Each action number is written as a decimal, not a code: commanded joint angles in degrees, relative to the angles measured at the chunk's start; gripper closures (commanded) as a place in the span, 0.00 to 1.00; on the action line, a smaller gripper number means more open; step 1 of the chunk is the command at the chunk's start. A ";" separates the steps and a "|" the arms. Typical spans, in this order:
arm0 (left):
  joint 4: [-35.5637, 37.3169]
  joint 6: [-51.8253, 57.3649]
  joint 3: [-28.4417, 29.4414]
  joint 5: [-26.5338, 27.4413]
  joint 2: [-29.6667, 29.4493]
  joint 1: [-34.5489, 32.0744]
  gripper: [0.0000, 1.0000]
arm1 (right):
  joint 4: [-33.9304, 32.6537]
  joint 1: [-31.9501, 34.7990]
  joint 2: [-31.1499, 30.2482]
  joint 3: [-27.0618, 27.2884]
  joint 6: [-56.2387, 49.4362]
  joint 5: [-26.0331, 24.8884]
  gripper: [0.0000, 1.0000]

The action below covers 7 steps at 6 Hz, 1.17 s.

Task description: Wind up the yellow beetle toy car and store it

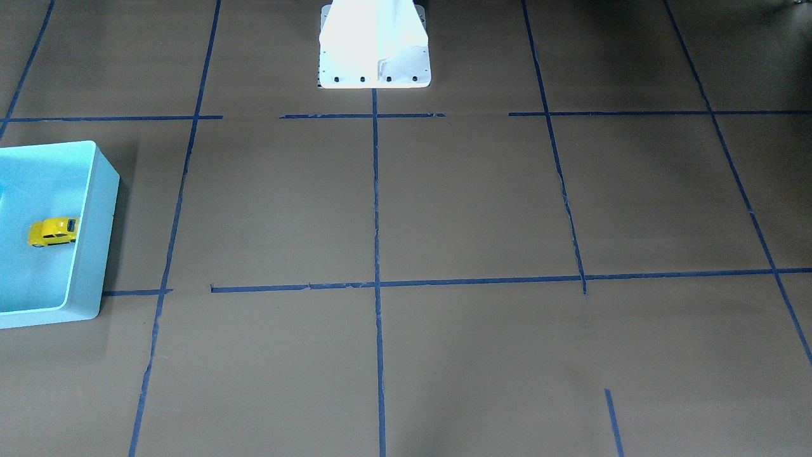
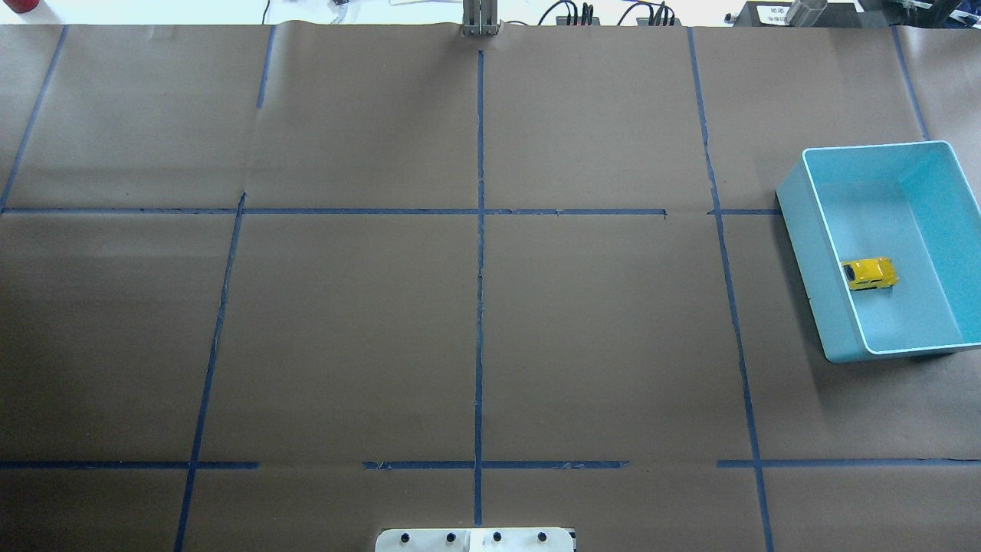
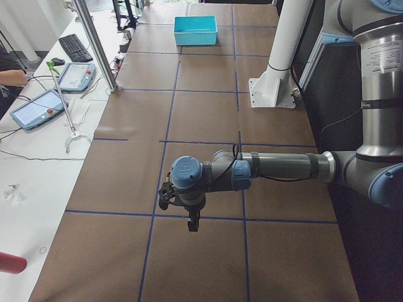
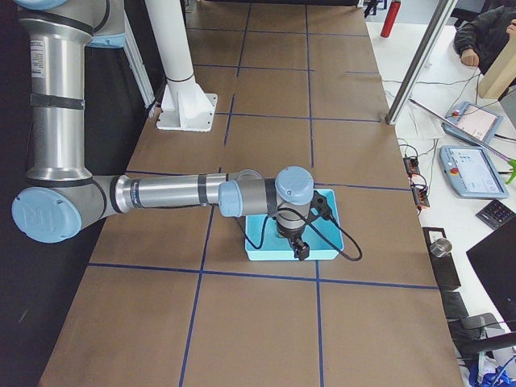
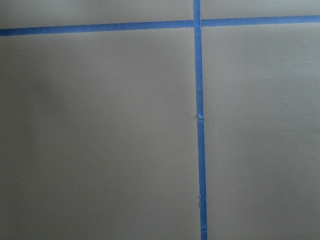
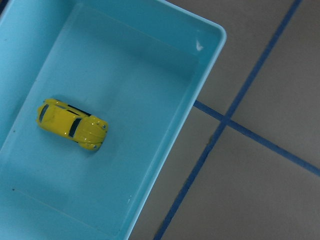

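The yellow beetle toy car rests on its wheels on the floor of the blue bin, near one long wall. It also shows in the overhead view and the right wrist view. The bin stands at the table's right end. My right gripper hangs over the bin, apart from the car; I cannot tell whether it is open or shut. My left gripper hangs over bare table at the left end, far from the bin; its state cannot be told.
The table is covered in brown paper with a blue tape grid. The robot's white pedestal stands at the table's robot-side edge. Beyond the far edge are a metal post and tablets on a side table.
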 commanded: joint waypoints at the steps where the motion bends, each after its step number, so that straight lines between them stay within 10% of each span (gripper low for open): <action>1: 0.00 0.03 0.00 0.00 0.00 0.00 0.00 | -0.45 1.93 -0.35 -1.88 19.71 -0.56 0.00; 7: 0.00 -0.06 0.00 0.00 0.00 0.00 0.00 | 0.34 1.93 -1.92 1.19 24.85 -2.85 0.00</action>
